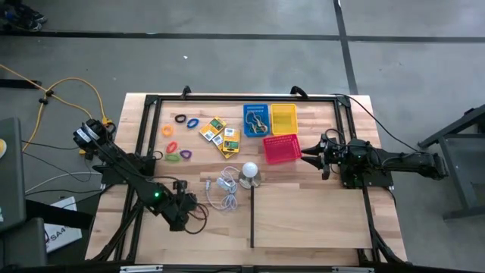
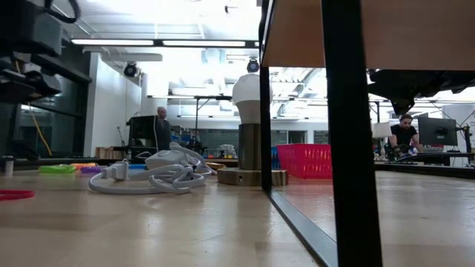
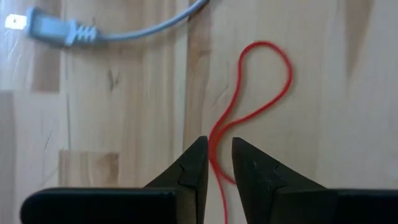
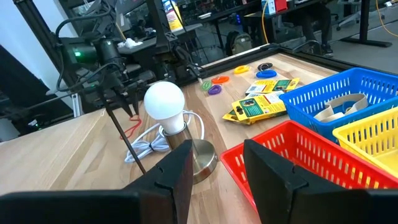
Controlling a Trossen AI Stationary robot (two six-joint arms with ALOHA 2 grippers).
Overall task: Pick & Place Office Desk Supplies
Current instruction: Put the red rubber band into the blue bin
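Presently noted: red rubber band [image 3: 258,93] lying flat on the wooden table [image 1: 318,216], looped at its far end, with its near strands running between the fingers of the left gripper [image 3: 217,163]. Fingers [image 3: 194,163] set narrowly apart on either side of the band; cannot tell whether pinching it or merely straddling it. Left gripper low at the table's front left, just beside the coiled white cord [image 1: 221,189], whose grey plug [image 3: 46,28] shows near the band. Beyond the cord, a white bulb on a silvery base [image 1: 249,173] standing upright. Farther back on the left half, coloured rings [image 1: 176,140] scattered, and yellow-and-green packets [image 1: 221,134] grouped near them. Three baskets at the back centre: blue basket [image 1: 255,119] holding some pale items, yellow basket [image 1: 283,118] touching it, red basket [image 1: 281,149] in front of both. Right gripper [image 1: 314,155] hovering just beside the red basket, fingers [image 4: 174,180] parted, nothing between them. In the room behind the table, two persons visible, one standing [image 2: 162,126], one at a monitor [image 2: 404,133].
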